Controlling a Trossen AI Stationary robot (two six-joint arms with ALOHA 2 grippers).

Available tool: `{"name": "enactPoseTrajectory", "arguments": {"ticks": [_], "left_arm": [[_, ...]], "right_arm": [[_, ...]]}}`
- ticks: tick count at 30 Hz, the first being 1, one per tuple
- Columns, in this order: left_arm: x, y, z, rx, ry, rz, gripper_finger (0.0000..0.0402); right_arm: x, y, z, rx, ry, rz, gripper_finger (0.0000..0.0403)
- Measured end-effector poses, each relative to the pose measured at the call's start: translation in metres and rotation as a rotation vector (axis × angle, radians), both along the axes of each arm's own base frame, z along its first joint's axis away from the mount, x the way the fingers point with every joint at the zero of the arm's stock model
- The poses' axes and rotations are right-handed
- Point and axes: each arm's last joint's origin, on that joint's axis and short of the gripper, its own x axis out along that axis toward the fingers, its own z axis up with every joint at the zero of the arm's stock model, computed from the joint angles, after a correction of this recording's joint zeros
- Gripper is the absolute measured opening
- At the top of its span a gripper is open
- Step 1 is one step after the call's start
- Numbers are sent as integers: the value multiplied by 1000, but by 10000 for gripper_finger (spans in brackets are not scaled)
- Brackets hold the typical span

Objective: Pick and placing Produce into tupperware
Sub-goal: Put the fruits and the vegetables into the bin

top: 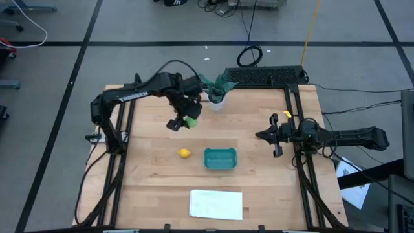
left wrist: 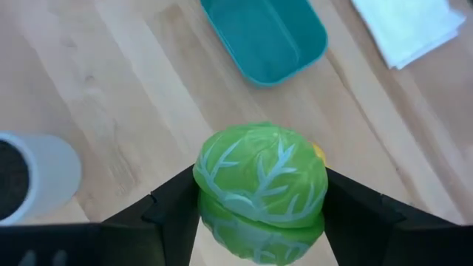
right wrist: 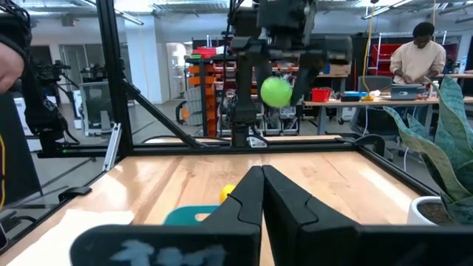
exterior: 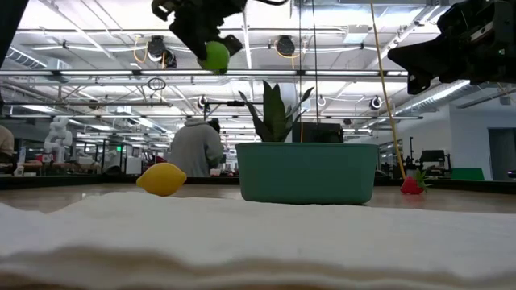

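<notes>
The green round piece (left wrist: 260, 181), veined like a cabbage, is held in my left gripper (top: 183, 122) high above the table's far middle, near the potted plant. The yellow lemon (top: 184, 153) lies on the wood just left of the teal tupperware tub (top: 220, 158), which stands at the table's middle with nothing showing inside it. The small red piece (exterior: 412, 186) rests on the table beyond the tub, toward the right. My right gripper (right wrist: 262, 181) is shut and hovers at the table's right side, pointing toward the middle. My left gripper pinches the green round piece (exterior: 214, 55) between its two fingers (left wrist: 174, 207), one on each opposite side of the ball. The fingers come from above, pointing down. The piece is lifted clear, well above the table.
A leafy plant in a white pot (top: 216, 97) stands at the far edge, close to the left gripper. A flat white sheet (top: 216, 204) lies near the near edge. Bare wood lies between tub and right arm. People stand in the room behind.
</notes>
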Motion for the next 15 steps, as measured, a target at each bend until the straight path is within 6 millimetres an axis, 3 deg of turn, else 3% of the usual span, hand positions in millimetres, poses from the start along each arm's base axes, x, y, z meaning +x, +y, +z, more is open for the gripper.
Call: {"name": "enactPoseTrajectory", "arguments": {"ticks": [8,15], "left_arm": [[-14,2,18,-38,-56,67,241],[-13,3,17,-23,-31,144,241]], "right_arm": [[0,0,0,0,0,0,0],[0,0,0,-1,0,0,0]]}}
